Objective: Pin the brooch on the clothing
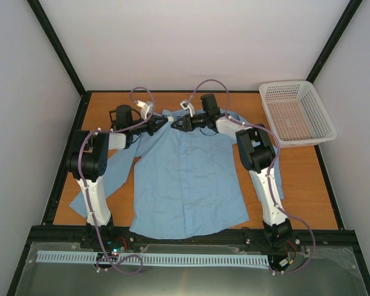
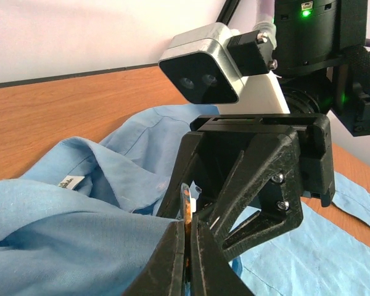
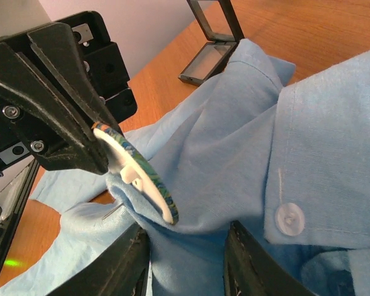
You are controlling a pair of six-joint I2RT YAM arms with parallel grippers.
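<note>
My left gripper (image 2: 186, 237): fingers pinched tight on the brooch (image 3: 145, 179), a small round disc with a white back and a green-blue patterned rim, held on edge. A white clasp shows on its back, and the thin metal pin (image 3: 113, 211) lies against blue cloth; I cannot tell whether it has gone in. My right gripper (image 3: 186, 256) faces the left tip to tip: gap narrow, with a raised fold of the shirt (image 1: 185, 179) filling it from finger to finger. The brooch's lower edge sits just above that fold. The shirt is light blue, long-sleeved and buttoned, spread front-up on the orange wooden table (image 1: 302, 185) with its collar at the far side, where both grippers meet. A white button (image 3: 289, 219) lies just right of the fold, and a white label (image 2: 68, 182) shows inside the collar. A small black hinged box (image 3: 213, 55) stands open on the table beyond the collar. A white plastic mesh basket (image 1: 286, 84) sits at the far right corner, close to one sleeve of the shirt.
</note>
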